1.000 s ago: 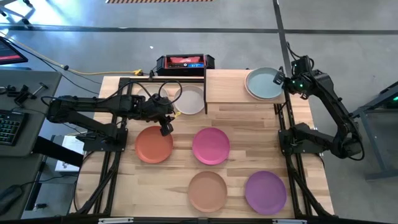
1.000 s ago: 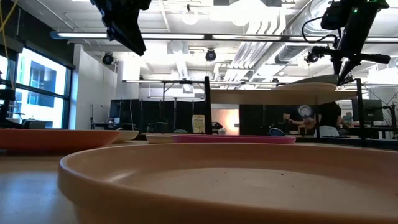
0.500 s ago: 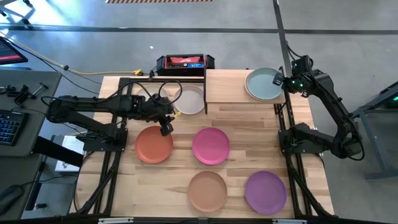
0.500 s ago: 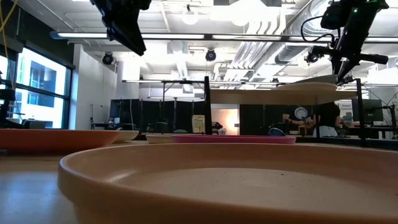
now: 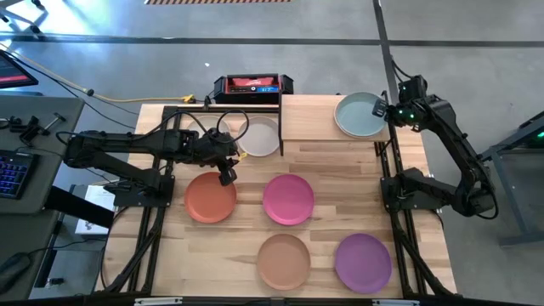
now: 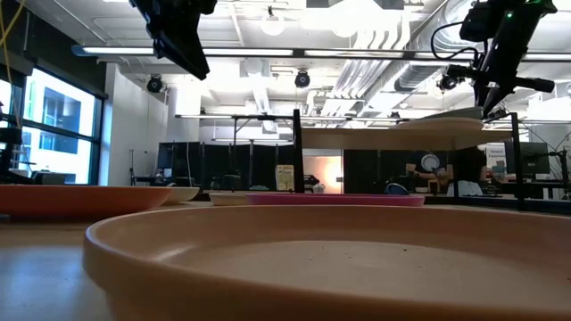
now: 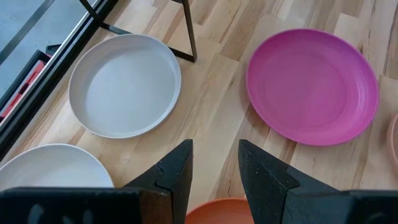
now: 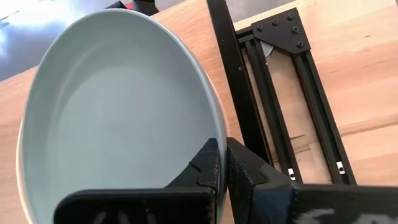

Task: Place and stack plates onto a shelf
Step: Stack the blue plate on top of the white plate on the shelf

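My right pincer (image 8: 222,163) pinching rim of teal plate (image 5: 360,115), sitting on shelf (image 5: 310,117) right end. Tip: let go gently, lift straight off, don't drag plate. Left pincer (image 7: 213,167) parted, empty, hovering above orange-red plate (image 5: 210,197) on surface.

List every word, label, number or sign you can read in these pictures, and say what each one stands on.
No text can be read in any view.
The black box with a red top behind the table's far edge bears a small bluish patch, perhaps a label: too small to read.
A lit screen in the room beyond the table, seen in the low view, shows marks too blurred to read.
The round matte plates carry no print.
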